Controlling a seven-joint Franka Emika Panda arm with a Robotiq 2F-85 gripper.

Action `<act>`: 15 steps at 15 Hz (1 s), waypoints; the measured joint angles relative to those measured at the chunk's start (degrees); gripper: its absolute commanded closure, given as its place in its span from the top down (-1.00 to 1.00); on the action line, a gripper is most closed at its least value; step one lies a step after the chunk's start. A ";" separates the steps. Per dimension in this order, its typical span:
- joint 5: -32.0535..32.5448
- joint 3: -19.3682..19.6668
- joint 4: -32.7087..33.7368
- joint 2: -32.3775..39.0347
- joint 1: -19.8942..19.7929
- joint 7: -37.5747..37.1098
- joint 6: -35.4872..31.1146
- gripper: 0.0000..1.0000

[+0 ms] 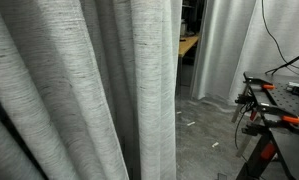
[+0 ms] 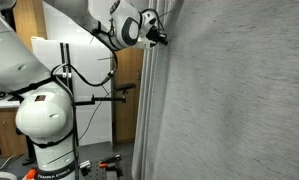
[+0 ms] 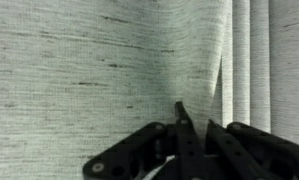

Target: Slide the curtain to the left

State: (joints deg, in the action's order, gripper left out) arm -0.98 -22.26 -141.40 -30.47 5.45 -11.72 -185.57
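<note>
The curtain [image 1: 69, 80] is a very large light-grey woven cloth with fine horizontal streaks and deep vertical folds. It fills most of an exterior view and the right part of another exterior view [image 2: 239, 90]. In the wrist view the curtain [image 3: 89, 70] fills the frame, with narrow folds at the right. My gripper [image 2: 161, 37] is high up at the curtain's left edge and touches the cloth. In the wrist view the gripper [image 3: 194, 118] has its black fingers close together, tips against the cloth. A fold of cloth shows between them.
A smoother, whiter curtain [image 1: 229, 45] hangs behind, past a gap. A black workbench [image 1: 281, 100] with orange-handled clamps stands at the right. The robot's white base [image 2: 44, 120] and a wooden door [image 2: 29, 20] are left of the curtain.
</note>
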 measured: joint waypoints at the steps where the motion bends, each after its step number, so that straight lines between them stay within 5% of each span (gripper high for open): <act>1: 0.00 -1.35 0.11 -0.18 -0.53 -0.58 0.06 -0.99; 13: -0.01 -19.13 2.67 -3.83 -17.26 -2.35 0.16 -0.99; 14: -0.01 -20.06 2.87 -4.10 -18.27 -2.35 0.16 -0.89; 15: -0.01 -20.88 3.08 -4.31 -19.21 -2.35 0.16 -0.45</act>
State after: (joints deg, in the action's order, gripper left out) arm -0.99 -43.14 -138.32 -34.78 -13.76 -14.07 -185.41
